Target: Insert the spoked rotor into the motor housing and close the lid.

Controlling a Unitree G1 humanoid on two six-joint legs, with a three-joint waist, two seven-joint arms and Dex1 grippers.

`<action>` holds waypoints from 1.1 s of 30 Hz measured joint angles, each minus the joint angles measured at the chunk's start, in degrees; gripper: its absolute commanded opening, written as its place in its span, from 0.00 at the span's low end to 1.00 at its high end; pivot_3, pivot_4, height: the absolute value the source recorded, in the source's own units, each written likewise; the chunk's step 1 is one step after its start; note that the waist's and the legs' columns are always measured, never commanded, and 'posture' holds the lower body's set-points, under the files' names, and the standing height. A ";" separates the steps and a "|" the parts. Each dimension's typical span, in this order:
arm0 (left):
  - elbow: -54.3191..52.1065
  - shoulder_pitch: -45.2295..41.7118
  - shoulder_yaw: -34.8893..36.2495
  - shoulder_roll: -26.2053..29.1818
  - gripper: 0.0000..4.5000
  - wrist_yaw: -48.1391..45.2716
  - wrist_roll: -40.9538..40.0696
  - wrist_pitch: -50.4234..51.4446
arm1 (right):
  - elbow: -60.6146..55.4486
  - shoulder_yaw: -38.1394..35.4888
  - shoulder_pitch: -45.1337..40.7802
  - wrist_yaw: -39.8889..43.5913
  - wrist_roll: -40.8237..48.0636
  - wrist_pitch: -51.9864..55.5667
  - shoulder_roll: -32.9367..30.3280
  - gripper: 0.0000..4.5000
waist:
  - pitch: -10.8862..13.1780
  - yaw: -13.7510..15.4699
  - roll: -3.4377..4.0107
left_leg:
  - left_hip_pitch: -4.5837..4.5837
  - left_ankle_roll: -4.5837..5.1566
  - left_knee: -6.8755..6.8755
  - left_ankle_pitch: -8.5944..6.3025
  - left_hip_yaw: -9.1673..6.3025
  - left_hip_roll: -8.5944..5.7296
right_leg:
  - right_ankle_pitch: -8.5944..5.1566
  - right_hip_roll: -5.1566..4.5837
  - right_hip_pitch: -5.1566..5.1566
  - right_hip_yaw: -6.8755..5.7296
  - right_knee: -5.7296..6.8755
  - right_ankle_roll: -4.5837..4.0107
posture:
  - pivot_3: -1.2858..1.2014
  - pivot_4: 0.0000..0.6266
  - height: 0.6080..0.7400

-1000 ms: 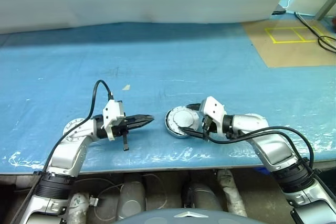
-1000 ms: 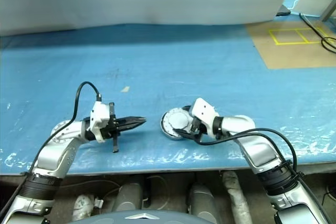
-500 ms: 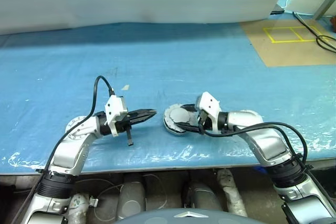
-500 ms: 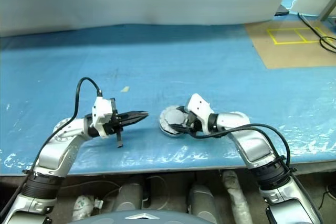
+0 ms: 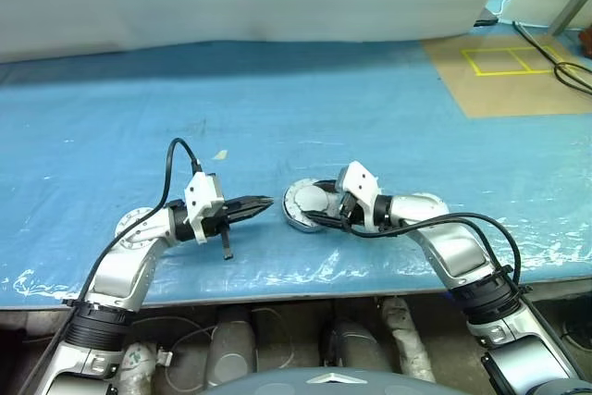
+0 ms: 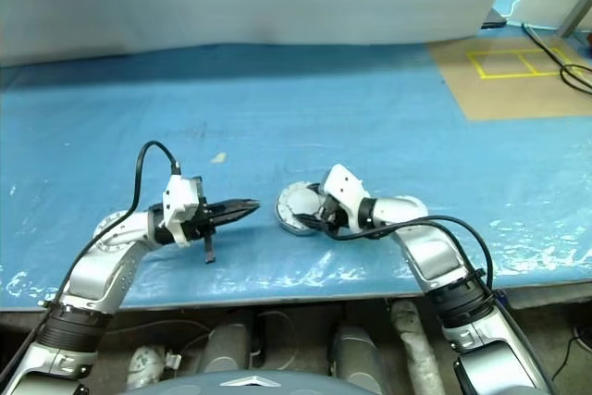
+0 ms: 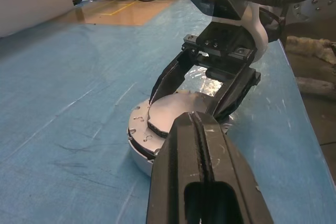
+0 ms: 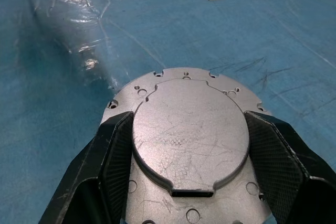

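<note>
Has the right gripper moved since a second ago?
Yes. The right gripper has slid forward over the lid, which it now straddles, toward the tape scrap.

Right end effector (image 6: pixel 313 216) at lid (image 6: pixel 298 203)

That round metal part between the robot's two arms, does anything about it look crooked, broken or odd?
The lid lies on the motor housing, but in the left wrist view one edge appears raised, so it may not be fully seated. The right end effector grips its sides. No damage shows.
</note>
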 measured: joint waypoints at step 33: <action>13.36 -2.20 3.60 0.01 0.00 -2.42 -0.21 -7.84 | 6.30 -2.78 -11.30 -0.47 2.64 13.69 9.74 0.66 | 0.00 -0.94 -0.04 | -0.64 -0.03 -0.01 0.03 0.05 0.01 | 0.03 0.10 -0.85 0.11 0.27 -0.07 | 0.52 0.24 1.00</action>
